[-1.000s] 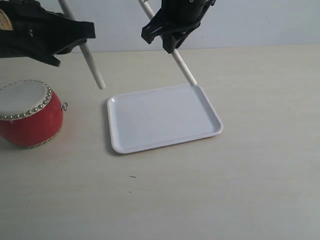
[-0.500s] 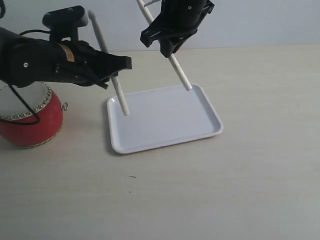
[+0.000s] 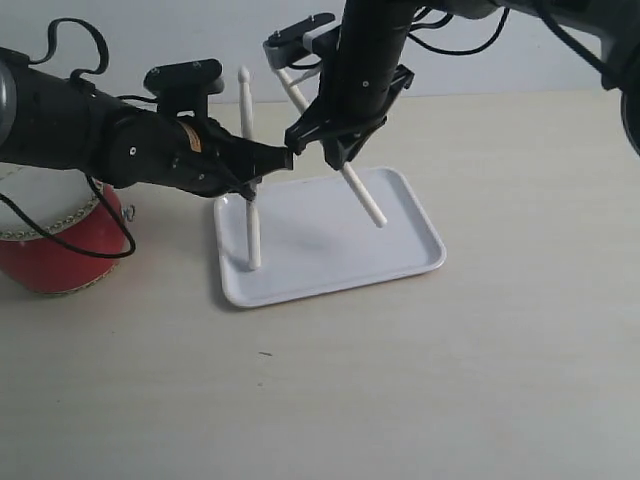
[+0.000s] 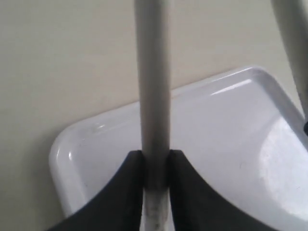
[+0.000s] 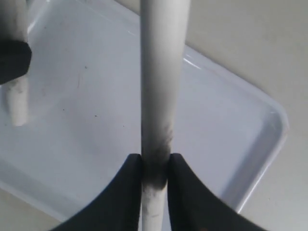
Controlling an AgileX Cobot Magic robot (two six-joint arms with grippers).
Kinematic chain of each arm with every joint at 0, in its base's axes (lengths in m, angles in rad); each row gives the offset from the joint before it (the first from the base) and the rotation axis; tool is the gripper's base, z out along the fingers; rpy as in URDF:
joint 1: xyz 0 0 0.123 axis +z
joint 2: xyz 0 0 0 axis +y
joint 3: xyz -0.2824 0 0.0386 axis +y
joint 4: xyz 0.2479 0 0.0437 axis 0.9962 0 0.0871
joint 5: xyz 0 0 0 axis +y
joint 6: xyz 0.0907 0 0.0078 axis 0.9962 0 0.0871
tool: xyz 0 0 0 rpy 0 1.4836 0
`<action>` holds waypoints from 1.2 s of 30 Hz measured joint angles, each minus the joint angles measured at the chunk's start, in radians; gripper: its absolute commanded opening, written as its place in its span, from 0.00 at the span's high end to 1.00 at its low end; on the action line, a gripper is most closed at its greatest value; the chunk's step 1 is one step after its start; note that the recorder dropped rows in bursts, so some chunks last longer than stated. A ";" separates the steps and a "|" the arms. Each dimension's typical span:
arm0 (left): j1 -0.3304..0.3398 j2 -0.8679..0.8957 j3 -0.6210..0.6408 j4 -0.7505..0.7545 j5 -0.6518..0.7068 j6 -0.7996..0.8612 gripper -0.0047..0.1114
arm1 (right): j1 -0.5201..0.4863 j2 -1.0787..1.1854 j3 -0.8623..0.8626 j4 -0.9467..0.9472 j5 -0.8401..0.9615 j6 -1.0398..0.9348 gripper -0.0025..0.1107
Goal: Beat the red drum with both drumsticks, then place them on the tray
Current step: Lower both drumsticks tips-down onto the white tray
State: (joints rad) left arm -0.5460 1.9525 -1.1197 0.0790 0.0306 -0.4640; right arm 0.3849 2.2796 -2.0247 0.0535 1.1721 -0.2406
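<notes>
Drumsticks (image 3: 252, 225) are both held over the tray (image 3: 330, 255), well apart from the red drum (image 3: 60, 250), which sits on the tabletop (image 3: 470, 380) at the left of the exterior view. The left stick (image 4: 153, 96) stands almost upright with its lower tip at or just above the tray floor near the drum-side rim, while the right stick (image 3: 363, 197) leans steeply with its lower tip over the tray's middle; whether either tip touches I cannot tell. The left gripper (image 3: 255, 168) has its jaws clamped on its stick partway along the shaft, and the right gripper (image 3: 333, 148) has its jaws clamped on its own stick likewise; each wrist view shows black jaws pressed against the shaft on both sides. These sticks look light, stiff and smooth, so a pinch across the shaft suits them, but being round they would likely topple, bounce or roll if let go upright. Each probably wants tilting near flat before release, with the low rim to catch it. The two grippers sit close together, so a knock between them is the risk
</notes>
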 measured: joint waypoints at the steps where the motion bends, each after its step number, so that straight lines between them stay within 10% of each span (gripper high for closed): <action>1: 0.000 0.012 -0.010 0.000 0.037 0.006 0.96 | 0.000 0.021 0.000 0.000 -0.002 -0.007 0.98; 26: 0.010 0.116 -0.042 -0.011 0.174 0.124 0.96 | 0.000 0.175 -0.004 0.008 -0.056 -0.011 0.97; 36: 0.013 0.116 -0.047 -0.011 0.182 0.144 0.84 | 0.000 0.182 -0.004 0.023 -0.020 -0.011 0.67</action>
State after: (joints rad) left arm -0.5329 2.0681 -1.1669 0.0678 0.2124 -0.3204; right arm 0.3849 2.4619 -2.0284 0.0770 1.1524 -0.2518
